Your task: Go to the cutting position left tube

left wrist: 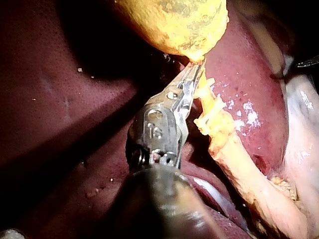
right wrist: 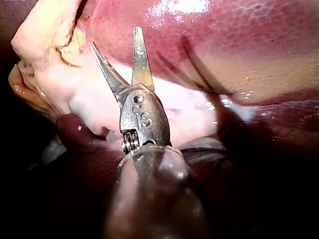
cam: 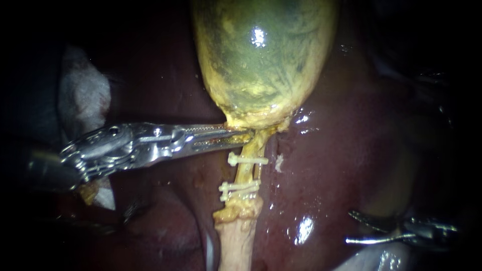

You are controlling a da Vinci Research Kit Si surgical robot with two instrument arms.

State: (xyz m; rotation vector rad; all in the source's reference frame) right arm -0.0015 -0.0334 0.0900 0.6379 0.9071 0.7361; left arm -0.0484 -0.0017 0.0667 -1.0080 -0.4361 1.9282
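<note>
1. The left instrument [cam: 245, 136] is entering from the left and lying nearly level across the dark red, glossy liver [cam: 351, 150]. Its jaws are clamping the yellow tissue at the narrow lower end of the yellow-green, rounded gallbladder [cam: 261, 60].
2. In the left wrist view, the left instrument [left wrist: 197, 67] is meeting the gallbladder [left wrist: 179, 25] at that same point. Both jaws are lying together on the tissue.
3. The pale yellow, cord-like tube [cam: 245, 174] is running downward from the gallbladder's lower end. It is starting just beside the tips of the left instrument and widening into a thicker, cream-coloured stalk further down.
4. Three white plastic clips are sitting across the tube. The single upper clip [cam: 247, 160] is lying just below the left instrument's jaws, and the two lower clips [cam: 240, 189] are lying close together further down. A bare stretch of tube is showing between them.
5. The stalk appears to be carrying two thin strands between the clips, but the endoscope view is not showing clearly which one is the left tube.
6. The right instrument [cam: 350, 227] is resting at the lower right, well apart from the tube. Its two thin blades are standing open and holding nothing.
7. In the right wrist view, the right instrument [right wrist: 115, 39] is spreading its blades in a V over pale, wet tissue beside the liver [right wrist: 239, 45].
8. A white, crumpled gauze pad [cam: 83, 95] is lying at the far left, behind the left instrument's shaft.
9. In the left wrist view, the tube [left wrist: 234, 154] is lying beside the left instrument's jaws.
</note>
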